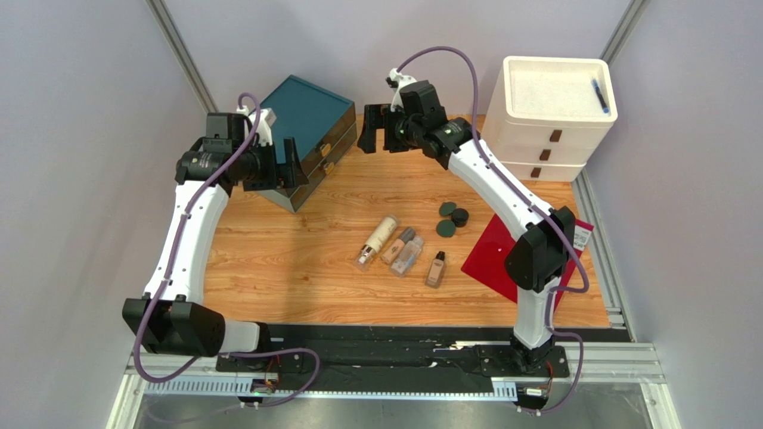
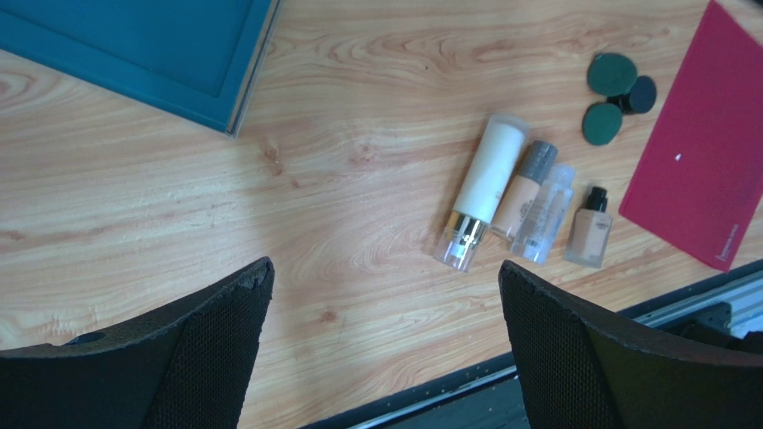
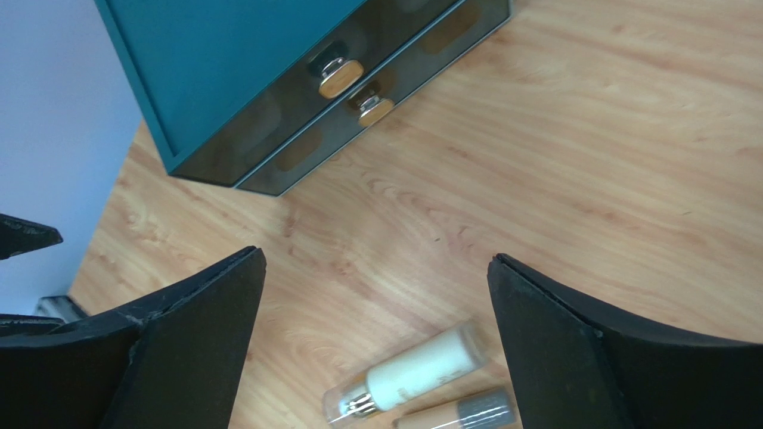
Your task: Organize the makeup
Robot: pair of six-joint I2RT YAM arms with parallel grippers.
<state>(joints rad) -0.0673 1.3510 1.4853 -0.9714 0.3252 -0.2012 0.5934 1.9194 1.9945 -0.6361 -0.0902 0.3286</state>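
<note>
Left end effector point(image 2: 385, 265), right end effector point(image 3: 376, 256): splayed, empty

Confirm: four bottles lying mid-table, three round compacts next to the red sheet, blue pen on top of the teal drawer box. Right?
One error. The blue pen lies in the top tray of the white drawer unit, not on the teal drawer box; the top external view shows it. Bottles, compacts and red sheet are as stated.

Makeup point(image 1: 405, 250) beside red sheet point(image 1: 494, 256)
</note>
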